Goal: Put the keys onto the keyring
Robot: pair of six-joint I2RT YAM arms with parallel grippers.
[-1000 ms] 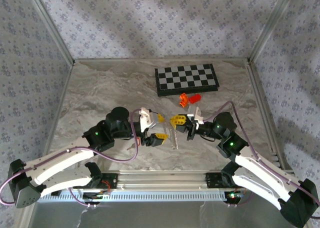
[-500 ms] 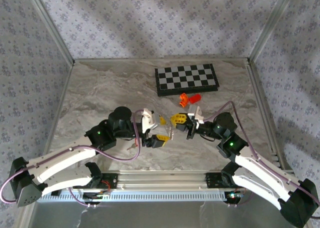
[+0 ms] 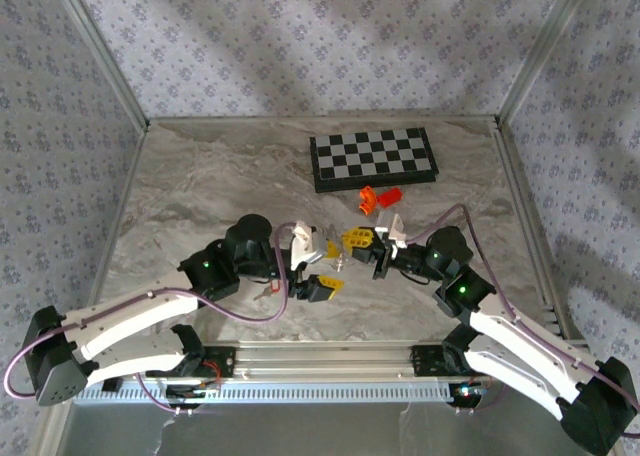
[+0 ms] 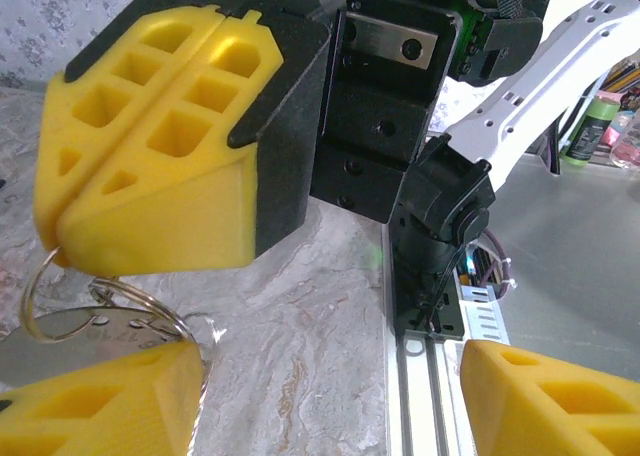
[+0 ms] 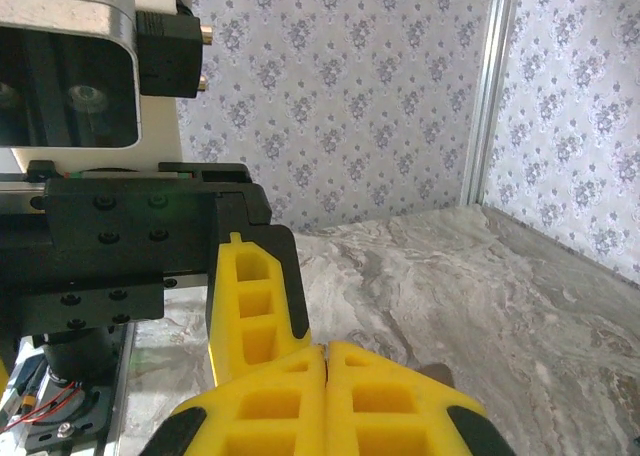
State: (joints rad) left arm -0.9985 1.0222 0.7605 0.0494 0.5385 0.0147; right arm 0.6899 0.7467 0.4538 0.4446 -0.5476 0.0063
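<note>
1. Compared with one second ago, the left arm is reaching further toward the right edge of the table (image 3: 200,196), so the left claw (image 3: 328,267) is now sitting just beside the right claw (image 3: 357,240). The right claw is staying in the same place.
2. The right claw is pressing its yellow fingers fully together. In the left wrist view it is pinching the keyring (image 4: 160,306) at its fingertips, and the thin loop is hanging below them. This is happening between the middle of the table and its near edge.
3. The left claw is standing with its fingers well apart and is gripping nothing. One of its fingers is coming right up to the hanging loop, but I cannot tell if they are touching.
4. A small silvery thing with a red bit, which I am taking for the key (image 3: 266,290), is lying on the table just beside the left arm's wrist, toward the near edge and apart from the keyring. A flat silvery patch behind the loop in the left wrist view is too blurred to name.
5. In my judgement the task is still at an early stage. The ring is being held up and offered, but no key is sitting on it. Picking up the key, bringing it to the loop and threading it on are all remaining.
</note>
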